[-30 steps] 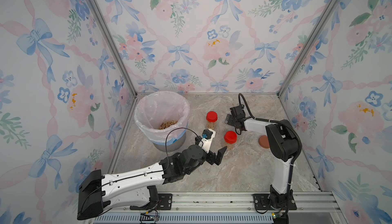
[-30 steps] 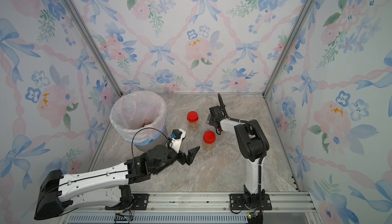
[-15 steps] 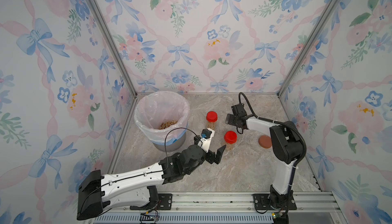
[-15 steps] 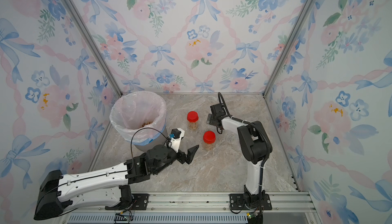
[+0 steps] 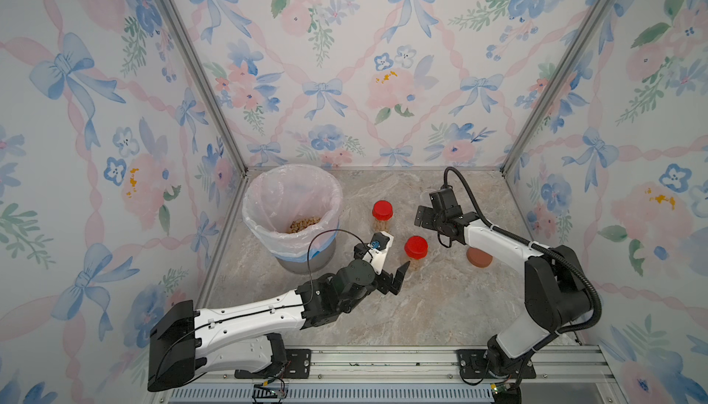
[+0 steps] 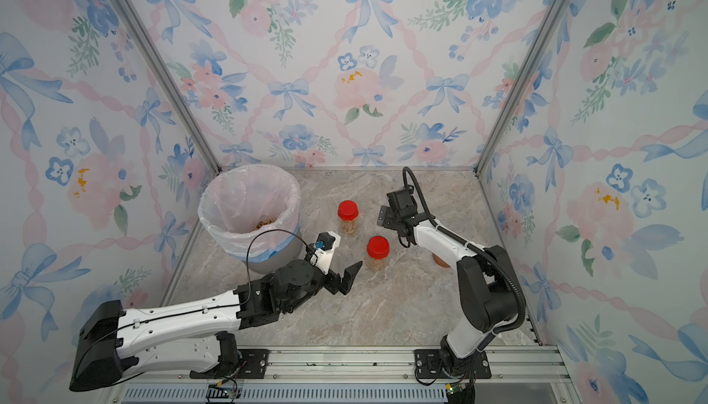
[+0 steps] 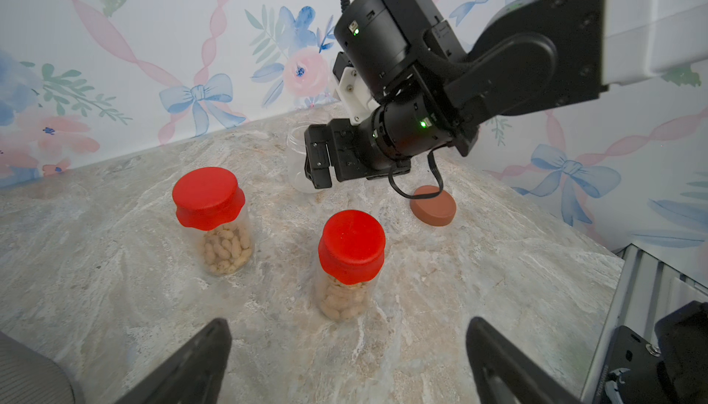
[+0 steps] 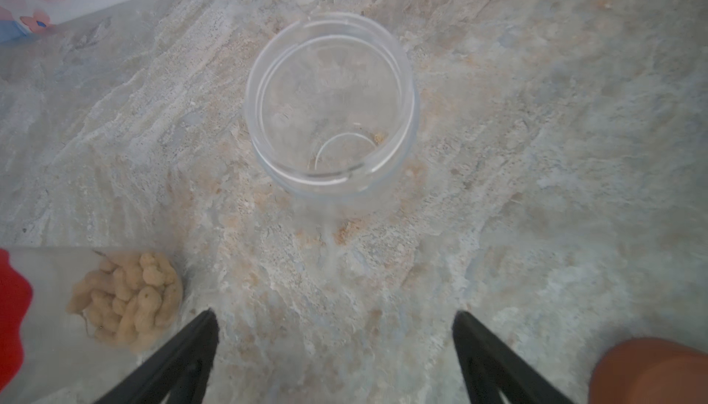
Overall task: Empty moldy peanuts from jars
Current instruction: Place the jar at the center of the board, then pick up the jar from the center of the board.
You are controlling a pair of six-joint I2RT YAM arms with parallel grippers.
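R arm (image 5: 498, 238) half-hides brown lid (image 5: 479, 262); open jar (image 8: 329, 115) blurry.

The marble-patterned tabletop (image 5: 440, 306) is carrying a lined grey bin (image 5: 297, 264) at its far left. A red-lidded jar (image 5: 382, 217) is standing upright beside the bin, and a second red-lidded jar (image 5: 415, 254) is standing nearer the front. An open clear jar (image 7: 297, 157) is standing toward the back, and a brown lid (image 5: 479, 261) is lying flat to the right.
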